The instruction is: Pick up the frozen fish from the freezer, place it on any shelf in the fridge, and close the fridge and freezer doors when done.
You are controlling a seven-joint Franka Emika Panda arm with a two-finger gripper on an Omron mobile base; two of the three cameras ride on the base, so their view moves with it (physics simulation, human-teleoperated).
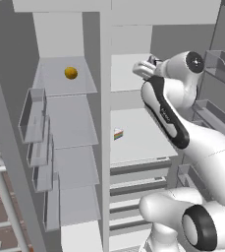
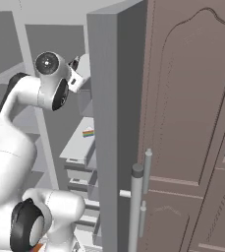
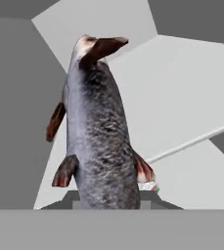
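I have the fish (image 3: 98,132) squeezed tight between my fingers — it sticks out from my hand, above the white shelf (image 3: 182,97). I should lower it slowly and keep it flat — then let go once it rests there.

Right compartment: upper shelf (image 1: 128,71) has open room ahead of the tool (image 1: 142,69); the fish (image 3: 100,132) in its grip fills the near space. Shelf below (image 1: 138,135) bare except a small coloured block (image 1: 118,134) near its left edge. Centre divider (image 1: 104,123) walls off the left compartment, where an orange ball (image 1: 71,73) sits on the top glass shelf (image 1: 67,78).
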